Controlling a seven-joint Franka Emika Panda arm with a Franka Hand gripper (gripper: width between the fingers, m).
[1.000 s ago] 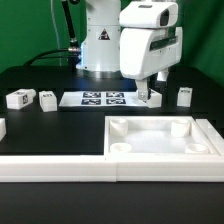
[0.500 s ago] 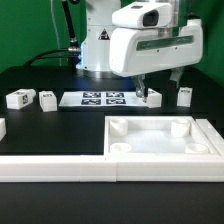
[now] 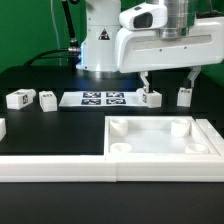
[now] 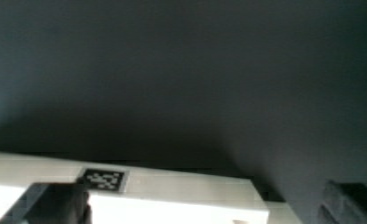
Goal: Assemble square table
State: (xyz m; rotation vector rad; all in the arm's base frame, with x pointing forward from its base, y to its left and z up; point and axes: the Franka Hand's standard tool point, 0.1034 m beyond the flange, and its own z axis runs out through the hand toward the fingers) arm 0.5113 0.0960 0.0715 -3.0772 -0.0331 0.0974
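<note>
The white square tabletop lies underside up with its raised rim at the front of the exterior view's right. One white tagged leg stands behind it, another further right. Two more legs sit at the left. My gripper hangs open above the table between the two right legs and holds nothing. In the wrist view the gripper is wide open, with a white tagged part below and between the dark fingers.
The marker board lies flat behind the tabletop. A long white rail runs along the front edge. A small white piece sits at the far left. The robot base stands at the back.
The hand has turned broadside to the camera and kept its height near the leg. Its fingers now stand wide apart. The leg stays on the table.
</note>
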